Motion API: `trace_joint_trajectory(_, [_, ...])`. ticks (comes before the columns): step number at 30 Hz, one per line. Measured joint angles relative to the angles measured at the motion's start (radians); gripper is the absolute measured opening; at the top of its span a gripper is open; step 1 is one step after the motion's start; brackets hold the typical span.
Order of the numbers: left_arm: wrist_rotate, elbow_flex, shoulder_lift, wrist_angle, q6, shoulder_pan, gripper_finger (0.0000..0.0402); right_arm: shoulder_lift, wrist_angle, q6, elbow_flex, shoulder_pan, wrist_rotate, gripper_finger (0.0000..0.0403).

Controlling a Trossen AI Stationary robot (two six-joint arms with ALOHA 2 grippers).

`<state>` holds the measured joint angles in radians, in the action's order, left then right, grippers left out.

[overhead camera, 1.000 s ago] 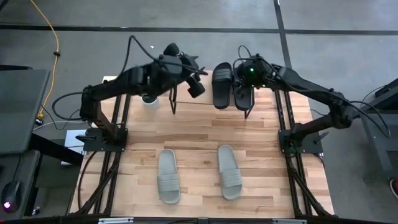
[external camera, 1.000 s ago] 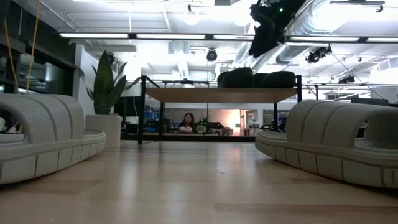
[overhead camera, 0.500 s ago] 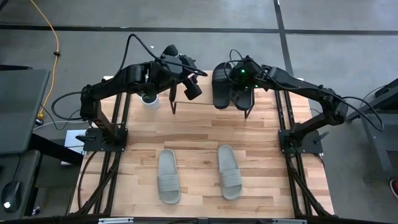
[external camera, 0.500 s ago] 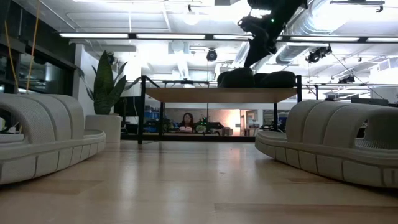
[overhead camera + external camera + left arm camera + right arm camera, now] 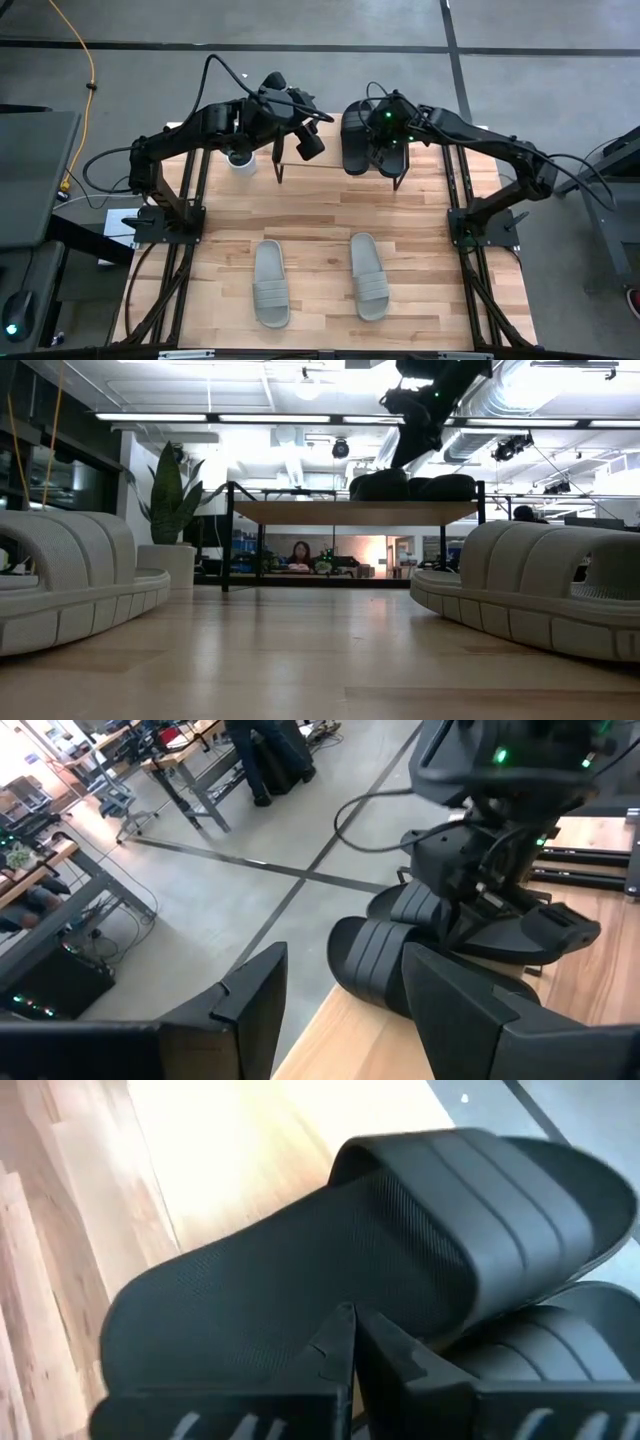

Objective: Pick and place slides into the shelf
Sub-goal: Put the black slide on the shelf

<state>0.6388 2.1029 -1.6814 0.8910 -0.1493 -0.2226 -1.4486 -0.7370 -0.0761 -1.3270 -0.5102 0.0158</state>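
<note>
Two black slides lie side by side on the right half of the shelf, at the table's far edge. They also show in the low view. My right gripper is shut and hovers just over the footbed of one black slide. My left gripper is open and empty over the shelf's left half, facing the black slides. Two pale grey-green slides lie soles down on the table's near half. My right gripper points its shut fingertips down at the black slide's footbed, behind the strap. I cannot tell whether they touch it. The slide lies flat on the shelf top beside the other one.
A white round object stands by the shelf's left legs. The shelf's thin black legs stand on the far half of the table. The shelf's left half is bare plank. A person sits far behind the table.
My right gripper has moved down and toward the table's left, from the right black slide's far end to a spot over the two black slides. The slides have stayed where they were.
</note>
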Motion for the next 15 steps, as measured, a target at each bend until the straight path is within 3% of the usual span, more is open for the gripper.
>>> trace_joint_trajectory(15, [0.0, 0.0, 0.0, 0.003, -0.002, 0.0, 0.0188, -0.11, 0.005, -0.021, 0.0, 0.0, -0.002, 0.0])
